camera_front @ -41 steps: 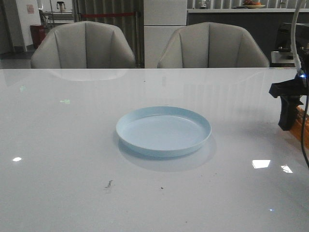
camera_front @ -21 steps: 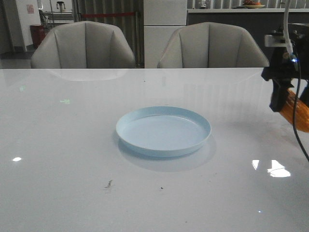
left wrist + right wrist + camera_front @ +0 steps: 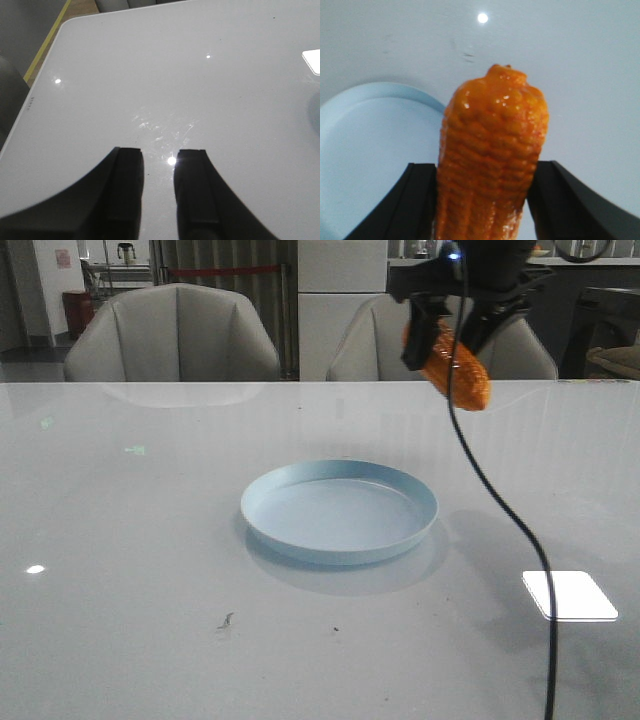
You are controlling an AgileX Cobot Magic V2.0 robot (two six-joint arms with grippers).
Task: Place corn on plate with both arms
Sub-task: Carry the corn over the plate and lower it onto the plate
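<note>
A: What does the surface look like?

B: The table (image 3: 130,570) is a glossy white top that mirrors the ceiling lights; there is one bright square glare patch (image 3: 569,595) at the near right and a few dark specks (image 3: 225,621) toward the front. The pale blue plate (image 3: 339,511) sits at its middle with nothing on it.

A: And the room behind?

B: Two grey padded chairs (image 3: 172,335) stand at the far edge, with a white pillar (image 3: 341,300) between them and a dark counter (image 3: 560,290) to the right.

A: Where is the corn?

B: The corn (image 3: 455,362) is up in the air, beyond the plate and to its right, tilted, clamped between the black fingers of the right gripper (image 3: 448,330). A black cable (image 3: 500,510) hangs down from that arm.

A: The other arm?

B: Out of the front view. Its wrist camera shows the left gripper (image 3: 159,165) above bare tabletop, fingers slightly parted, holding nothing.
</note>
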